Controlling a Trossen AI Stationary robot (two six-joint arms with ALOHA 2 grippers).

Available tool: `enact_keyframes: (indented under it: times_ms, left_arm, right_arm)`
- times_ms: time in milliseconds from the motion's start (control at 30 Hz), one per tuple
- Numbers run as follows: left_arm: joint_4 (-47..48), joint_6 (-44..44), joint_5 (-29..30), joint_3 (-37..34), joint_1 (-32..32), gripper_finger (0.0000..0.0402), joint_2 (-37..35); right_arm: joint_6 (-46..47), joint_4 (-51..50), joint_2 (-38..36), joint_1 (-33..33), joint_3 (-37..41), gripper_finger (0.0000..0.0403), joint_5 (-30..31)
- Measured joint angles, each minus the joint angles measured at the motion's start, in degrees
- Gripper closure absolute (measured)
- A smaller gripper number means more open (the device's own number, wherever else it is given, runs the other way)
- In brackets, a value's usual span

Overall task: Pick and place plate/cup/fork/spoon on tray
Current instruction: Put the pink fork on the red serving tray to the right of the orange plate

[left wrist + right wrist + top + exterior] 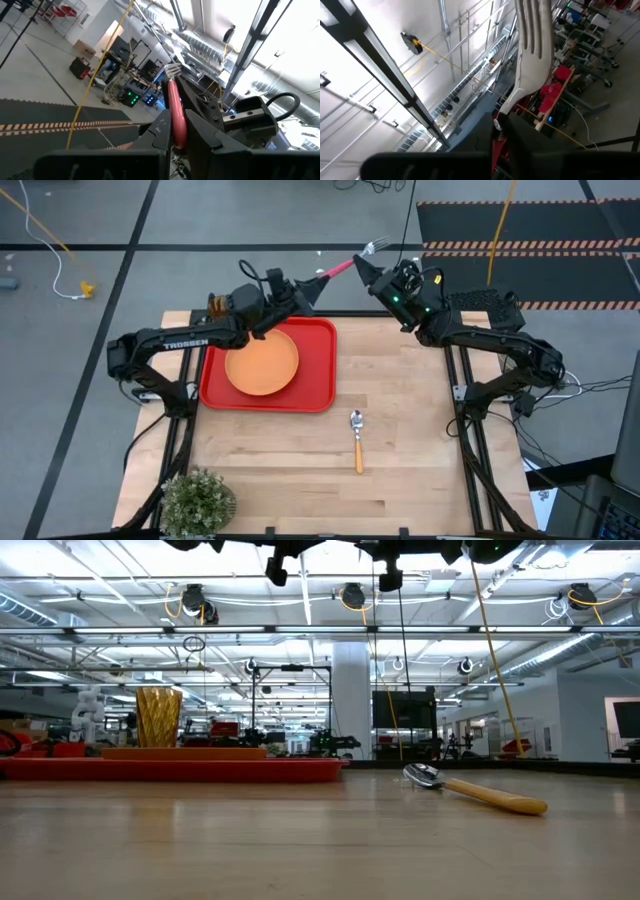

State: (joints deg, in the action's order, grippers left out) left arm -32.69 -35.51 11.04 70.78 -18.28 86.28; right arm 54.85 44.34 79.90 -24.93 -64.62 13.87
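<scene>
The fork (350, 262), pink-handled with a silver head, hangs in the air just past the table's far edge, between both grippers. My left gripper (312, 283) is shut on its handle end, and my right gripper (360, 265) is shut on it nearer the head. The orange plate (262, 365) lies flat in the red tray (318, 385). The amber cup (160, 717) stands upright at the tray's far left corner. On the bare table lies the spoon (357, 438), bowl toward the far edge. My left gripper pinches the free end of the fork's pink handle (176, 131) between its two fingers, which come from the table's left and run roughly along the handle. The fork is lifted clear, slanting toward the far right with its head (172, 69) beyond the fingers. My right gripper pinches the handle's upper part, just below the silver neck (496, 144), between its two fingers. They come from the table's right side. The head (532, 30) sticks out past the fingertips, clear of everything.
A potted green plant (197, 502) stands at the table's near left corner. Bare wood lies to the right of the tray and around the spoon (470, 790).
</scene>
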Motion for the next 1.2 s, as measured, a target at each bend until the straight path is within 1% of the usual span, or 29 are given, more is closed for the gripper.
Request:
enact_keyframes:
  times_ms: [133, 200, 300, 433, 533, 633, 700, 767, 900, 1000, 1133, 1200]
  left_arm:
    - [0.6, -0.7, 0.0, 0.0, 0.0, 0.0369, 0.0]
    - [1.8, -1.3, -0.2, 0.0, 0.0, 0.0358, 0.0]
    - [7.5, -1.1, -2.5, 0.0, -0.2, 0.0307, -1.1]
    - [18.7, -3.2, -5.5, 0.0, -2.3, 0.0219, -6.1]
    - [28.0, -3.6, -7.6, 0.0, -3.8, 0.0166, -10.6]
    - [36.5, -4.7, -9.2, 0.0, -5.0, 0.0135, -15.8]
    - [41.8, -5.2, -10.0, 0.0, -6.3, 0.0129, -19.1]
    - [47.5, -5.6, -11.0, 0.0, -7.4, 0.0127, -22.3]
    - [55.3, -5.5, -11.8, 0.0, -9.1, 0.0144, -27.2]
    - [58.8, -4.6, -11.5, 0.0, -10.4, 0.0163, -29.3]
    - [61.6, -3.1, -12.2, 0.0, -11.3, 0.0194, -30.3]
    - [62.3, -2.5, -13.6, 0.0, -11.7, 0.0211, -30.3]
  right_arm:
    - [0.1, -0.2, 0.0, -0.3, 0.0, 0.0386, -0.7]
    - [0.1, -0.5, 0.0, -0.5, 0.0, 0.0387, -0.8]
    - [0.5, -0.9, 0.1, -1.2, 0.0, 0.0391, -2.8]
    - [2.7, -0.6, 0.1, -2.8, 0.0, 0.0391, -6.0]
    - [4.9, -1.5, 0.1, -4.0, 0.0, 0.0391, -8.6]
    - [7.8, -9.0, 0.1, -5.3, -2.1, 0.0391, -13.0]
    - [7.2, -16.6, 0.1, -5.9, -5.2, 0.0391, -16.5]
    - [4.5, -24.8, 0.2, -6.2, -8.9, 0.0391, -19.5]
    - [-0.1, -35.6, 2.6, -6.9, -15.6, 0.0391, -24.8]
    - [-0.1, -39.3, 6.0, -7.0, -19.6, 0.0391, -28.7]
    - [1.3, -40.3, 11.2, -6.7, -23.2, 0.0391, -34.0]
    - [2.4, -40.7, 13.9, -6.0, -24.5, 0.0391, -35.8]
